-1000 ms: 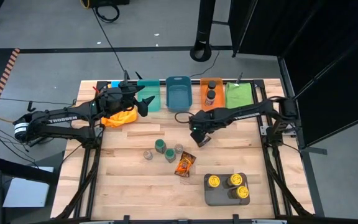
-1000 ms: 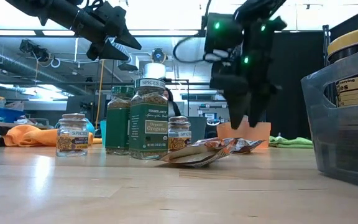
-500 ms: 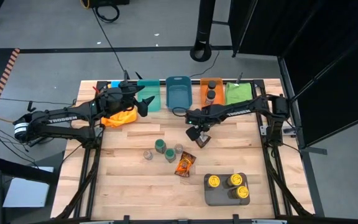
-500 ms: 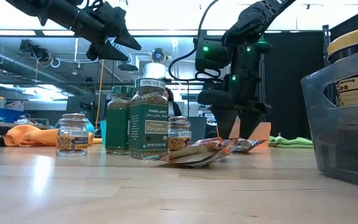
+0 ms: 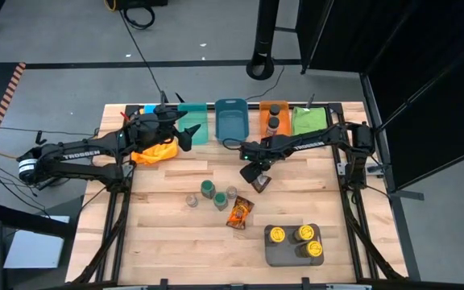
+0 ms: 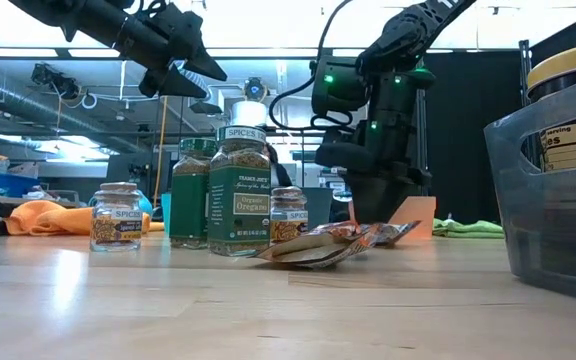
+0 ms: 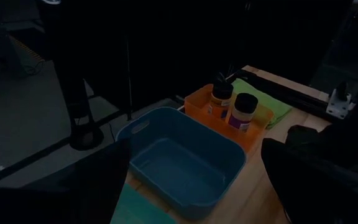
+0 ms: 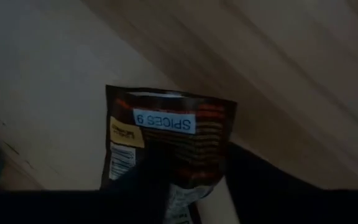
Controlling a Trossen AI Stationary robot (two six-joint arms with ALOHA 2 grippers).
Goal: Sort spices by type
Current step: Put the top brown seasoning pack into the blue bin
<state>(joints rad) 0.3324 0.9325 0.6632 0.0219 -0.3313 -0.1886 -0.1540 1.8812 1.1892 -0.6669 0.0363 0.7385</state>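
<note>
A brown foil packet (image 8: 169,134) labelled SPICES lies flat on the wooden table (image 5: 167,242), right of centre (image 5: 261,183). My right gripper (image 5: 257,174) stands over it, pointing down, closing on its far end. Several jars (image 5: 212,195) and an orange packet (image 5: 239,212) lie in the table's middle. Yellow-lidded jars (image 5: 296,238) stand in a grey tray (image 5: 276,256). Two more jars (image 5: 273,118) stand in the orange bin (image 5: 264,122). My left gripper (image 5: 187,134) hovers open and high near the teal bin (image 5: 194,122), holding nothing. My right gripper is closing around the brown packet's end opposite the label (image 8: 180,177) with its two fingers, which come from above, steeply slanted. The dark fingers (image 8: 135,186) cover that end itself. The rest of the packet lies on the table.
Teal, blue (image 5: 231,119) and orange bins and a green (image 5: 309,122) cloth line the far edge. An orange cloth (image 5: 153,153) lies at the far left. The jar cluster and the orange packet sit just left and near of my right gripper. Bare wood lies along the near left.
My right gripper has come down onto the brown packet, shifting slightly toward the table's left and tipping more steeply downward. Its fingers are now closing on the packet's end. The packet has stayed in place. My left arm has kept still.
</note>
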